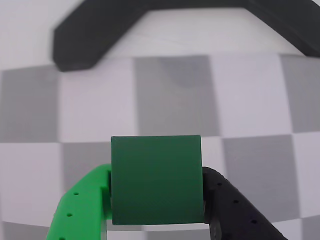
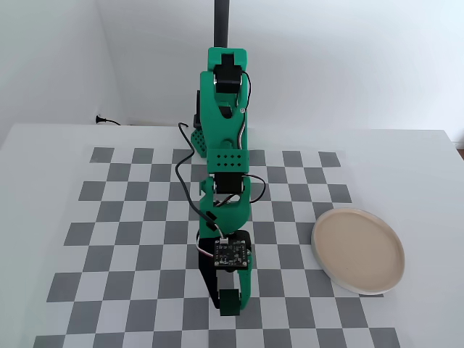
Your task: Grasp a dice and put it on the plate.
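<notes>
The dice point(image 1: 156, 177), a plain dark green cube, fills the lower middle of the wrist view. My gripper point(image 1: 156, 187) is shut on it, with the bright green finger point(image 1: 82, 205) on its left face and the black finger point(image 1: 230, 205) on its right. In the fixed view the gripper point(image 2: 230, 303) points down over the checkered mat near the front edge; the dice shows as a dark block between the fingers there. The plate point(image 2: 357, 250), round and beige-pink with a pale rim, lies empty to the right of the gripper in the fixed view, about two squares away.
The grey-and-white checkered mat point(image 2: 130, 217) covers the white table. A black pole point(image 2: 221, 22) rises behind the arm's base. A black angled foot point(image 1: 95, 35) lies beyond the mat at the top of the wrist view. A wall socket point(image 2: 100, 119) is at the back left.
</notes>
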Robot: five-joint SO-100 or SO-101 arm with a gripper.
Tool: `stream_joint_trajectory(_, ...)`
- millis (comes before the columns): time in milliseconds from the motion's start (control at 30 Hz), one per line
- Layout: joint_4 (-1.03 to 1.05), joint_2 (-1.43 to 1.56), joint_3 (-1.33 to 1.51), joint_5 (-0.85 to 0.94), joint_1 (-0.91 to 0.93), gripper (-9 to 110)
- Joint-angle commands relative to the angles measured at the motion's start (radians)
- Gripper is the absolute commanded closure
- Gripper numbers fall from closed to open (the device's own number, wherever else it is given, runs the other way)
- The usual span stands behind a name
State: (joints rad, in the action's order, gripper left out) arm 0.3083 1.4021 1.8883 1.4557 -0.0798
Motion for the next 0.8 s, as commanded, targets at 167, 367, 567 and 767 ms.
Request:
stream_joint_trajectory(167, 0.067, 0.206, -0.091, -0.044, -0.187, 106)
stream_joint_trajectory(367, 0.063, 0.212, -0.089, -0.034, -0.31, 106)
stream_joint_trajectory(567, 0.021, 0.207, -0.089, -0.037, -0.433, 106)
stream_joint_trajectory(767, -0.034, 0.178, -0.087, -0.048, -0.529, 106)
